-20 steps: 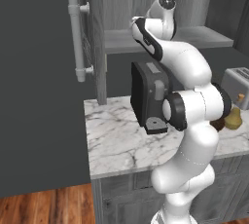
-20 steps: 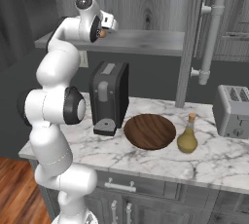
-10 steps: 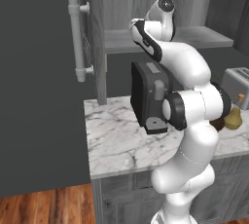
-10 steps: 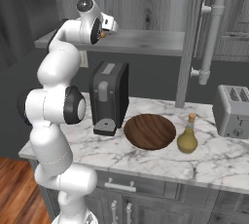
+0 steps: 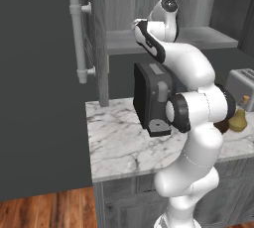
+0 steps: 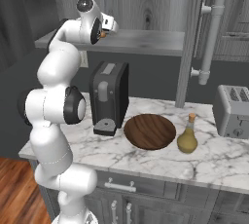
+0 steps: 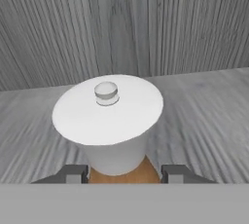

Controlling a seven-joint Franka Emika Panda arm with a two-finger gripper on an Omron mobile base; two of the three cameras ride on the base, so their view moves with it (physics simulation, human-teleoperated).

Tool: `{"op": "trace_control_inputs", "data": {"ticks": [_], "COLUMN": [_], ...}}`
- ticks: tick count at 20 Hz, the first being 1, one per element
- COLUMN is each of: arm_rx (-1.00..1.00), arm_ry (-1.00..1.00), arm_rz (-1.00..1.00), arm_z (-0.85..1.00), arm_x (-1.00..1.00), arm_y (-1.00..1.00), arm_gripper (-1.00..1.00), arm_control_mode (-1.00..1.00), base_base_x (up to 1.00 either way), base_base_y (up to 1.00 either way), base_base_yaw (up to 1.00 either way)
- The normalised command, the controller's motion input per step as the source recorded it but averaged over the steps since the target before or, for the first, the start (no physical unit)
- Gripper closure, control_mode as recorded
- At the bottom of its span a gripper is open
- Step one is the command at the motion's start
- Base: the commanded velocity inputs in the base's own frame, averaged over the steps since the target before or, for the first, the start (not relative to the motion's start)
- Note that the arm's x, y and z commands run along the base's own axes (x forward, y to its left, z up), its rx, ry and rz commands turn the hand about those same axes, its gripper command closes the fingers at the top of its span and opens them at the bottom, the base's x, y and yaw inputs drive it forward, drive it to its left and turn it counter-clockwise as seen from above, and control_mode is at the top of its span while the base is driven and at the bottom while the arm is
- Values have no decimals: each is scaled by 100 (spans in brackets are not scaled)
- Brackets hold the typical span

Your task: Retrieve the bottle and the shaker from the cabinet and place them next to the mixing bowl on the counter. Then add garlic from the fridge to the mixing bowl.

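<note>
1. Since a second ago the arm has barely shifted; its hand is still up at the cabinet shelf [image 6: 146,40] above the coffee machine [image 6: 110,96].
2. In the hand view the gripper [image 7: 124,173] has its two dark fingertips [image 7: 73,173] on either side of the shaker [image 7: 111,121], close against its orange lower body. Whether they actually press on it cannot be told.
3. The shaker stands upright on the grey wood shelf, with a wide white cap and a small knob on top. In the right base view a bit of its orange [image 6: 102,35] shows at the hand, above the coffee machine.
4. The bottle [image 6: 187,136], olive yellow with a cork, stands on the marble counter [image 6: 160,159], well right of the coffee machine.
5. The mixing bowl [image 6: 150,131], dark wood, sits between the coffee machine and the bottle, near both.
6. A toaster [image 6: 234,110] stands at the far right, beyond the bottle.
7. The dark wall [image 5: 39,88] is left of the coffee machine in the left base view.
</note>
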Motion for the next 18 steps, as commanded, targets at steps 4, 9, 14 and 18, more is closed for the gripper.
{"op": "trace_control_inputs", "data": {"ticks": [4,9,14,18], "arm_rx": [0,0,1,1], "arm_ry": [0,0,0,0], "arm_rz": [0,0,0,0], "arm_z": [0,0,0,0], "arm_x": [0,-22,-88,-100], "arm_y": [0,0,-7,-15], "arm_gripper": [100,100,100,100], "arm_control_mode": [-100,-100,-100,-100], "base_base_x": [0,0,0,0], "base_base_y": [0,0,0,0], "base_base_yaw": [0,0,0,0]}}
